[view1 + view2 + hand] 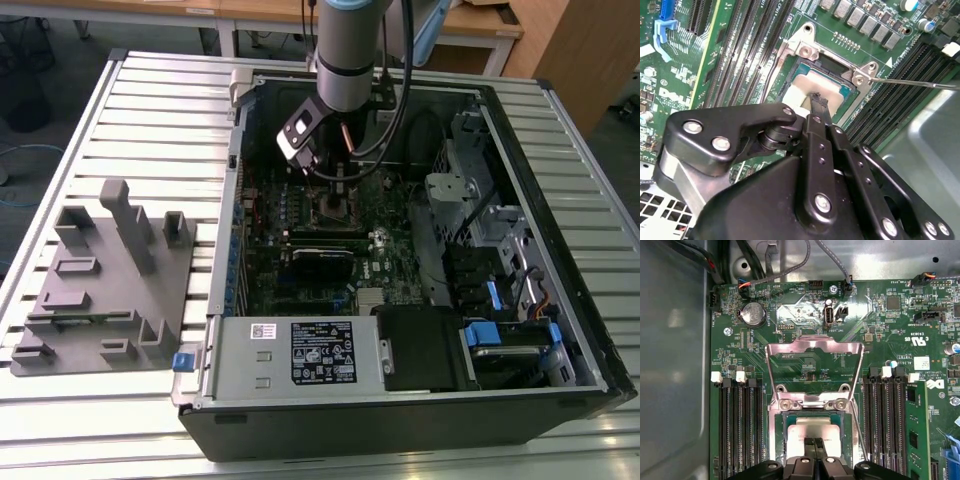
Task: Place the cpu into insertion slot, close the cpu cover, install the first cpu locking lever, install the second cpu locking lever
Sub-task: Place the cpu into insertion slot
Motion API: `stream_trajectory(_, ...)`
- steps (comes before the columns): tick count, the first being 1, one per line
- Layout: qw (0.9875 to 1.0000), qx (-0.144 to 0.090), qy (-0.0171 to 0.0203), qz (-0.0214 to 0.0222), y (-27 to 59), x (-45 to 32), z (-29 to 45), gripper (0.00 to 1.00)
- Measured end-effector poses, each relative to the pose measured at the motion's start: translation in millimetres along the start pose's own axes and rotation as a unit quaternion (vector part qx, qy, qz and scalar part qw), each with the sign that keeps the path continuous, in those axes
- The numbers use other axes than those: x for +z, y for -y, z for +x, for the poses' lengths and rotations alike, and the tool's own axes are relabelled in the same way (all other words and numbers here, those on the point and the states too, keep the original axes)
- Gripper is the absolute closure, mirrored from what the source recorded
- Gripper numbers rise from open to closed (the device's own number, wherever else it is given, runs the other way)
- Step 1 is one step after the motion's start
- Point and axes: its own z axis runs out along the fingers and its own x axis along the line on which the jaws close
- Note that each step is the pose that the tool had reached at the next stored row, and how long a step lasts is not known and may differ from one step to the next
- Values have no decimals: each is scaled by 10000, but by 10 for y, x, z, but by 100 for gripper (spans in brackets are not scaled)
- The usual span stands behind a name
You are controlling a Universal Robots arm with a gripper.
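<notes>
The gripper (814, 441) is seen lowered over the cpu (812, 426), its two fingers (808, 446) drawn tight together with nothing held between them. In the second wrist view the tips are met over the chip's grey top. Whether they press on the metal or stand just above it cannot be told. Part of the cpu is hidden under the fingers and the black linkage behind them.

The cpu is laid flat inside the insertion slot (775, 440), one side of which is covered by the gripper's body. The cpu cover (812, 346) is swung back on its hinge, and the green circuit board (740, 347) is seen through its cut-out. A wire lever (910, 82) is stretched out beside the slot, clear of the cover, with its far end cut off by the picture's edge. The slot is flanked on both sides by black memory slots (737, 430).

In the exterior view the arm (345, 50) is reached down into the open computer case (400, 400), and the slot is partly masked by it. A grey moulded block (110, 270) is seen on the slatted table (150, 100), at the exterior view's left of the case.
</notes>
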Motion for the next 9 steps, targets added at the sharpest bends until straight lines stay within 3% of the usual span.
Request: stream_trajectory(9, 10000, 0, 2, 1, 2, 28, -1, 90)
